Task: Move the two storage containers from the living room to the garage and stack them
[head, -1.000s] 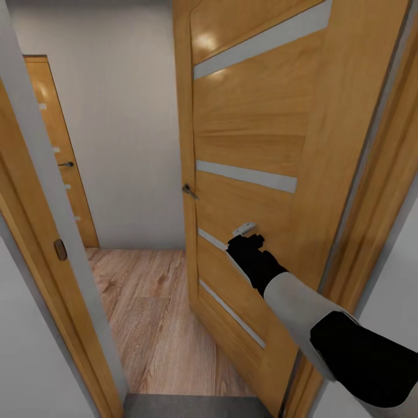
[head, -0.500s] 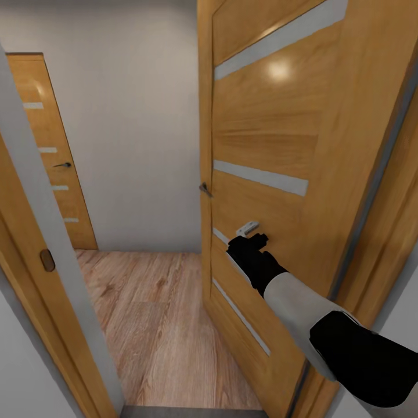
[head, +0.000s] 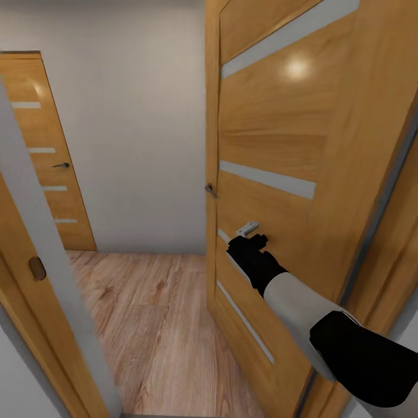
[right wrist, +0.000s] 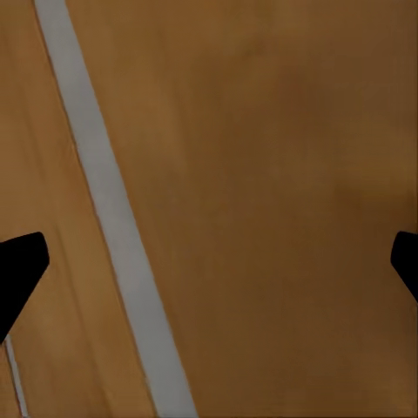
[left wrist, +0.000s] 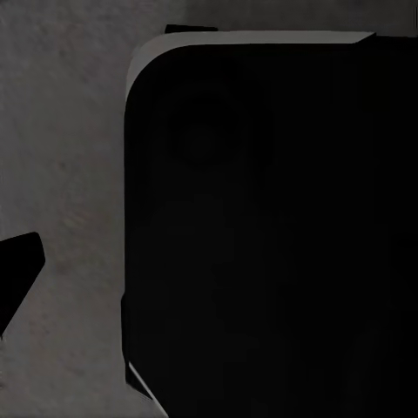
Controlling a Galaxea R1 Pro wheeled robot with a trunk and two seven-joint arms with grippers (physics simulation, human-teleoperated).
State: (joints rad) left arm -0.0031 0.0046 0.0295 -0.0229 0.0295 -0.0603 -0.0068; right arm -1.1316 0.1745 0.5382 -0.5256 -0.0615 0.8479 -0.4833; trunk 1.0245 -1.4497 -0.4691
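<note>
The two storage containers are out of view. My right arm reaches forward to a wooden door [head: 273,145], and my right gripper [head: 248,232] is against the door's face just above a pale stripe. In the right wrist view the right gripper [right wrist: 209,261] is open: its dark fingertips [right wrist: 19,266] stand wide apart at both edges, with door wood and a pale stripe between them. In the left wrist view one dark fingertip [left wrist: 17,266] of the left gripper hangs over dark grey floor [left wrist: 61,157], beside a black part of my own body [left wrist: 270,226].
The door stands ajar at the right, its handle [head: 210,189] on the free edge. The door frame [head: 46,302] rises close on the left. Beyond lies light wood plank floor [head: 157,313], a plain grey wall [head: 139,116] and another wooden door [head: 40,157].
The door has swung further open toward the right. The view has shifted, so more of the far door and plank floor shows. My right arm keeps its place in the picture.
</note>
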